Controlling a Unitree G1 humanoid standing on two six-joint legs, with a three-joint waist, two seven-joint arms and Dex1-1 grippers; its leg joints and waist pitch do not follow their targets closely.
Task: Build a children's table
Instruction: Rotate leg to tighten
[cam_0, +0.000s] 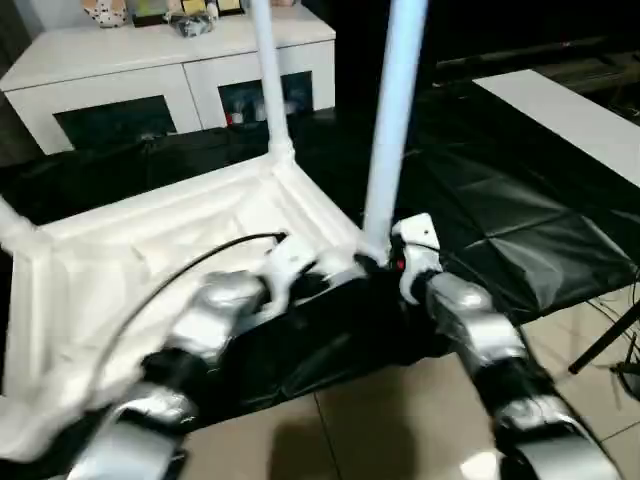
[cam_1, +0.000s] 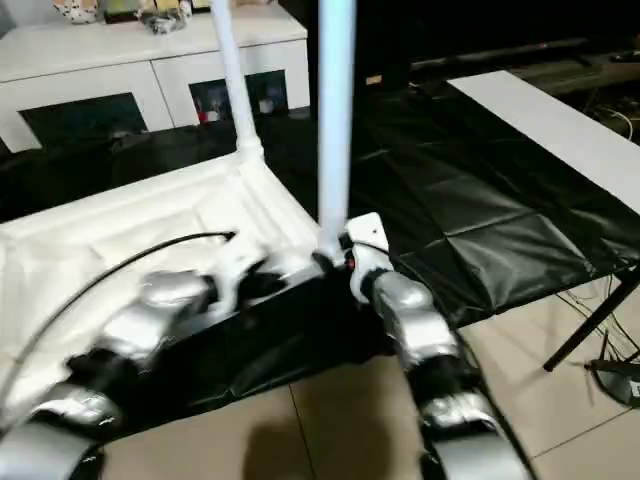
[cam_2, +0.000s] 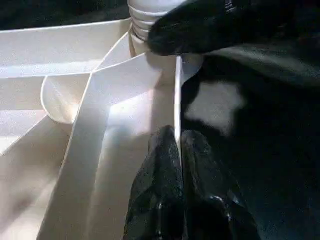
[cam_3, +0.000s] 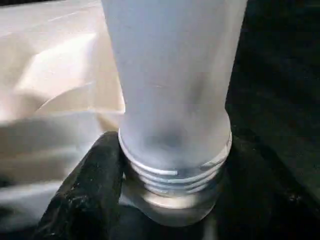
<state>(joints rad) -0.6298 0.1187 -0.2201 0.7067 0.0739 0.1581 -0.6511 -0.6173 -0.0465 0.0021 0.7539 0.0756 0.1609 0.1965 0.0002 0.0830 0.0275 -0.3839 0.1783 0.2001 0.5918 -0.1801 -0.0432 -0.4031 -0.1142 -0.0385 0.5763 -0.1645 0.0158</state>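
Your right gripper (cam_3: 170, 200) clasps the threaded base of a standing leg (cam_0: 392, 120) at the upturned tabletop (cam_0: 120, 260), centre frame, while your left gripper (cam_2: 178, 150), pressed together, pinches its rim; a tilted leg could cross-thread.

Left tool (cam_2: 181, 150) pinched closed; right tool (cam_3: 170, 170) spread, fingers (cam_3: 85, 195) apart

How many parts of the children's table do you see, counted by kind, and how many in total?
Tabletop: 1
Legs standing in corner sockets: 3, near, far, left edge
Total: 4 parts
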